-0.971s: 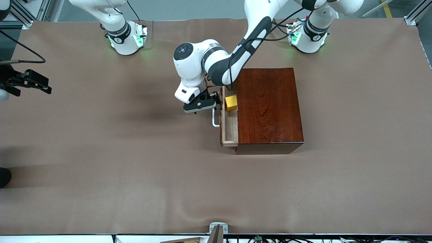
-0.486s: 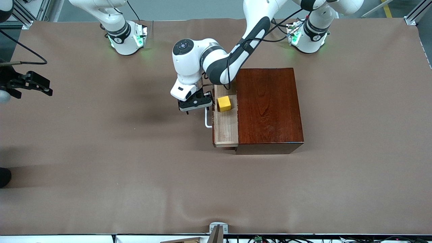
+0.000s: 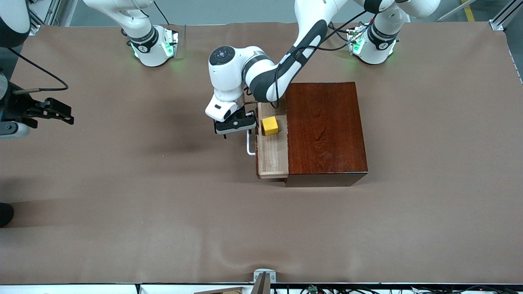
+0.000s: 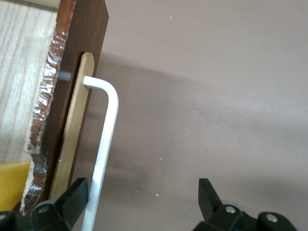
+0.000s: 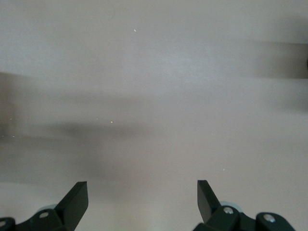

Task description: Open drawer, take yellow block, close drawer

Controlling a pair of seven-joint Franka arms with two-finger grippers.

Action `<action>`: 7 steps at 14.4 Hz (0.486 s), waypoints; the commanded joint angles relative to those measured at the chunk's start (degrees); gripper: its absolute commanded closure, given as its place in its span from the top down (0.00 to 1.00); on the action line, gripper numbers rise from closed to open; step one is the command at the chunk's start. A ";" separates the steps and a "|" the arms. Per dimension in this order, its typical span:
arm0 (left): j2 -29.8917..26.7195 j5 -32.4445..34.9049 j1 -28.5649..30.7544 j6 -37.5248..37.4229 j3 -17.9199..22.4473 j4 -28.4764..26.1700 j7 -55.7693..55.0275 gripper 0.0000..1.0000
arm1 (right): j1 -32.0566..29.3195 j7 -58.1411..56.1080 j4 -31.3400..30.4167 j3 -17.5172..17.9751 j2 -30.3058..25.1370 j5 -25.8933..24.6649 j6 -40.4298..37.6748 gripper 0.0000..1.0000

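Note:
The drawer [image 3: 272, 157] stands partly pulled out of the dark reddish-brown box [image 3: 325, 130], toward the right arm's end of the table. The yellow block [image 3: 270, 125] lies in the pale tray, near the drawer front. My left gripper [image 3: 233, 125] is open at the white handle [image 3: 249, 146]. In the left wrist view the handle bar [image 4: 105, 139] runs between the fingers of my left gripper [image 4: 142, 197], close against one finger [image 4: 72, 195]. A corner of the block [image 4: 12, 185] shows there. My right gripper [image 3: 55, 110] is open and empty over bare table, as in its wrist view [image 5: 142, 199].
The brown table cover [image 3: 163, 196] lies bare around the box. The left arm's forearm [image 3: 282, 69] hangs over the box's corner farthest from the front camera. The right arm waits near the table's edge at its own end.
The drawer has slid farther out with my left gripper at the handle, most of it in the first half second. The block now shows fully. My right gripper has drifted slightly toward the table's middle.

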 commanded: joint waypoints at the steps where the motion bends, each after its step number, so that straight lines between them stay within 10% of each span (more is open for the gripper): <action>1: -1.61 -0.27 0.00 -0.55 -0.09 2.49 -1.05 1.00 | 0.87 0.15 1.05 -0.19 0.01 0.06 -0.36 1.00; 7: -12.94 -0.98 3.24 -10.83 0.79 1.52 2.01 1.00 | 1.57 14.88 1.05 -0.19 0.19 6.91 -0.80 1.00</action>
